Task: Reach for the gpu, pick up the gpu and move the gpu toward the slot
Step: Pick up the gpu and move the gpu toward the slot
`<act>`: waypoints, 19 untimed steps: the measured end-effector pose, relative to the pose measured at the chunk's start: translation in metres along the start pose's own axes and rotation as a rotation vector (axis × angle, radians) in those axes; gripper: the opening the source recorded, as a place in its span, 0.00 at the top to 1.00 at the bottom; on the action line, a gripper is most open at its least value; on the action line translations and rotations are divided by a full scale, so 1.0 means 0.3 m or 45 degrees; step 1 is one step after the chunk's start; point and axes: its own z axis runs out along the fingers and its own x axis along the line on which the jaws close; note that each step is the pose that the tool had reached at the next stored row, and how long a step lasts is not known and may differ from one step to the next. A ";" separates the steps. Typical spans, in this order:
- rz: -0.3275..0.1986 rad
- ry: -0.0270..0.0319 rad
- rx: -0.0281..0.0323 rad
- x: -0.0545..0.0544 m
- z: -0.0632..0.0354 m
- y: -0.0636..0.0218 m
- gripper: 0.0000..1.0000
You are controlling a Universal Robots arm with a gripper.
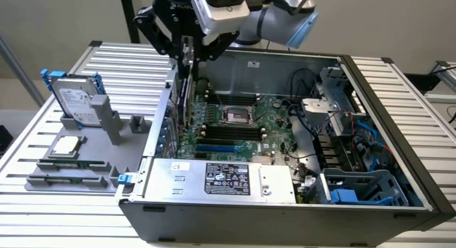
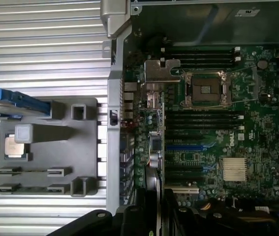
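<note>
The gripper [image 1: 189, 58] was closed on the gpu [image 1: 187, 90], which hung on edge below it, over the motherboard [image 1: 242, 125] near the computer case's [image 1: 285, 210] side wall.

The gripper [image 1: 191, 55] hangs over the open computer case [image 1: 370, 152], close to its wall on the exterior view's left, the gpu [image 1: 187, 93] edge-on beneath it; below lies the motherboard [image 1: 235, 125], open above the processor socket [image 1: 237, 115]; cables [image 1: 303, 119] and a drive cage [image 1: 356, 189] crowd the exterior view's right; the power supply [image 1: 221, 179] blocks the near end; outside, on the table [image 1: 64, 216], a grey holder [image 1: 93, 152] carries an upright hard drive [image 1: 75, 101].
</note>
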 end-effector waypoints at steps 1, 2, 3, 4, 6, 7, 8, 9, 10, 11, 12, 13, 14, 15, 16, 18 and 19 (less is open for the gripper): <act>0.000 0.0010 0.0001 -0.015 0.002 0.000 0.74; 0.000 0.0018 0.0000 -0.032 0.004 0.001 0.74; 0.000 0.0023 0.0000 -0.047 0.006 0.001 0.74; 0.000 0.0026 -0.0001 -0.062 0.008 0.001 0.74; 0.000 0.0027 -0.0001 -0.092 0.011 0.002 0.74; 0.000 0.0027 -0.0001 -0.107 0.013 0.003 0.74; 0.000 0.0028 0.0000 -0.122 0.015 0.004 0.74; 0.000 0.0028 0.0001 -0.137 0.018 0.005 0.74; 0.000 0.0028 0.0001 -0.152 0.020 0.005 0.74; 0.000 0.0028 0.0001 -0.169 0.023 0.007 0.74; 0.000 0.0027 0.0002 -0.183 0.025 0.008 0.74; 0.000 0.0028 0.0005 -0.199 0.028 0.010 0.74; 0.000 0.0027 0.0007 -0.214 0.031 0.012 0.74; 0.000 0.0027 0.0010 -0.229 0.033 0.014 0.74; 0.000 0.0027 0.0013 -0.245 0.036 0.017 0.74; 0.000 0.0027 0.0023 -0.275 0.041 0.024 0.74; 0.000 0.0027 0.0029 -0.291 0.043 0.028 0.74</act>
